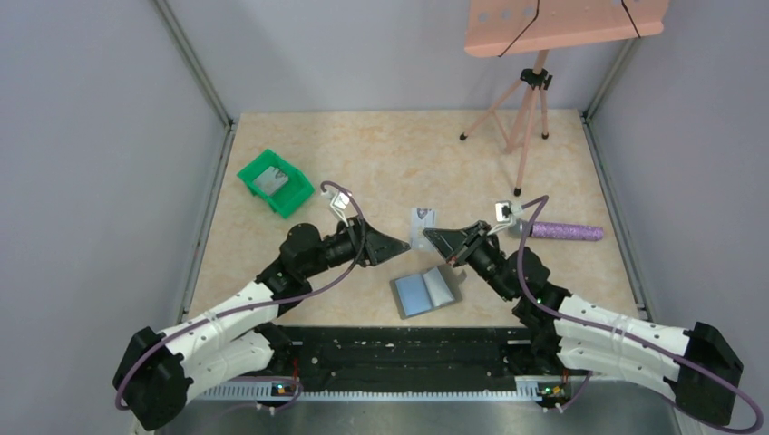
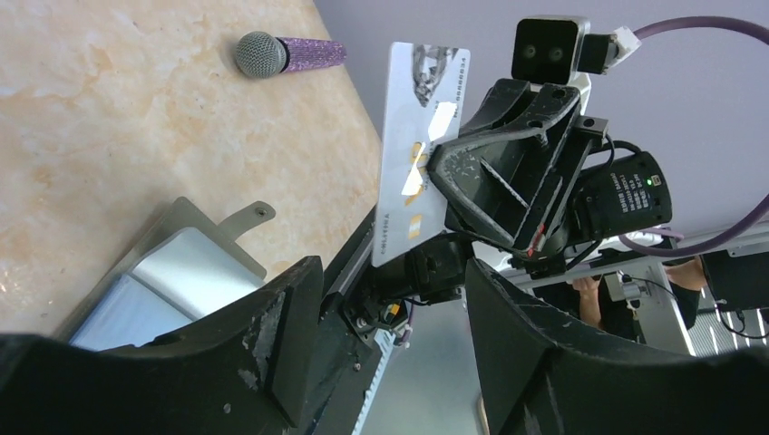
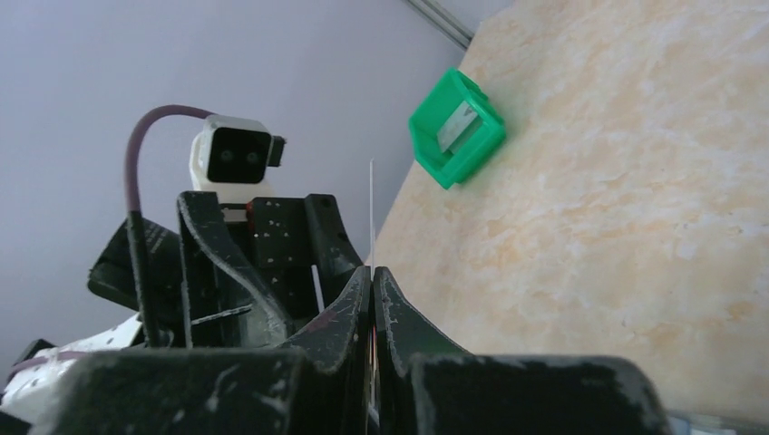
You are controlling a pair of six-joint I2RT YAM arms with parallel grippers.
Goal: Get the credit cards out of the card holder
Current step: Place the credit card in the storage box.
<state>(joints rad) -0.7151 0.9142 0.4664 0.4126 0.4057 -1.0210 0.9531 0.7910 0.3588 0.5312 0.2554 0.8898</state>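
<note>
Right tool (image 3: 373, 272) tight on card (image 2: 403, 136) edge

**What Sits on the Table**

The table (image 1: 390, 154) has a light tan top with cloudy marks like stone. A green bin (image 1: 275, 181) sits on the left side, toward the back. The card holder (image 1: 426, 292) lies open and flat near the front, in the middle. Its inside is blue-grey and faces up. A purple microphone (image 1: 564, 231) lies on its side at the right, well apart from the card holder. A pink tripod (image 1: 523, 118) stands at the back right, with its thin legs spread out on the top.
</note>
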